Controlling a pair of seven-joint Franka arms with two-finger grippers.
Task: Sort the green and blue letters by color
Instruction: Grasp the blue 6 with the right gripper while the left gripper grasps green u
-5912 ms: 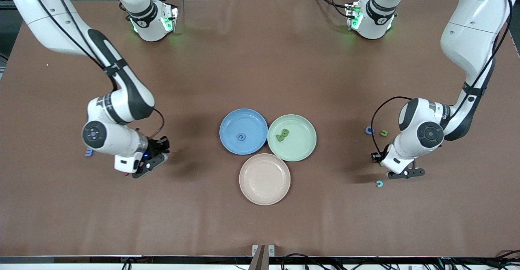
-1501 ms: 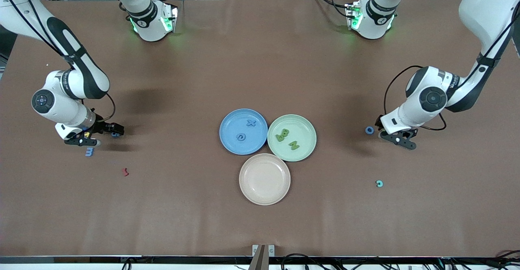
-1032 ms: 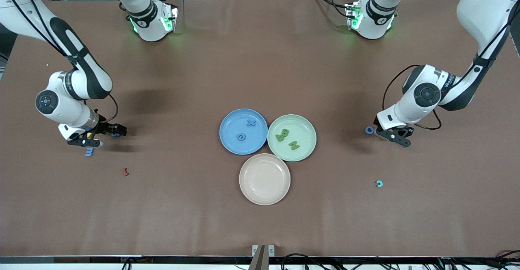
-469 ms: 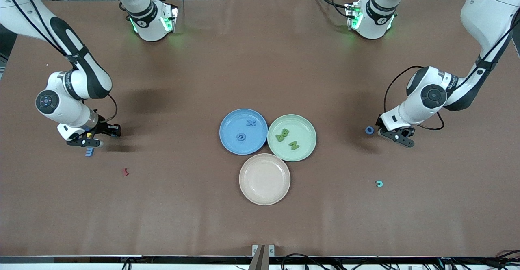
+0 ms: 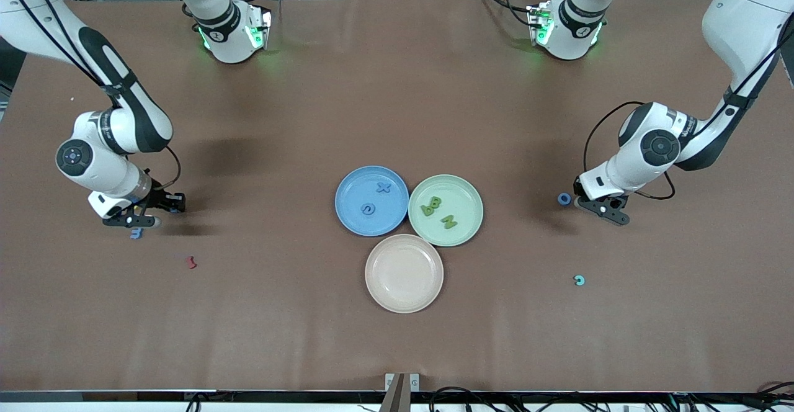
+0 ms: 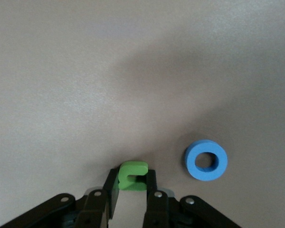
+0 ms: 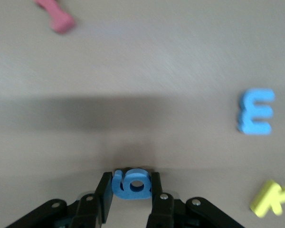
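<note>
My left gripper [image 6: 132,179] is low at the table near the left arm's end, shut on a small green letter [image 6: 132,175]; a blue ring [image 6: 206,159] lies beside it, the ring [image 5: 564,199] also showing in the front view next to the gripper [image 5: 590,205]. My right gripper [image 7: 131,186] is low at the right arm's end [image 5: 158,208], shut on a blue letter [image 7: 134,183]. A blue E [image 7: 256,111] lies close by. The blue plate [image 5: 347,213] holds two blue letters, the green plate [image 5: 468,201] green ones.
A pink plate [image 5: 404,288] stands in front of the other two, nearer the camera. A yellow K [image 7: 270,197] and a dark-red squiggle [image 5: 191,262] lie near the right gripper. A small teal piece [image 5: 579,280] lies nearer the camera than the left gripper.
The right arm has moved outward, farther from the plates, and the left gripper has moved back, away from the camera. The blue and green plates each gained a letter. Both grippers are now low, shut on their letters.
</note>
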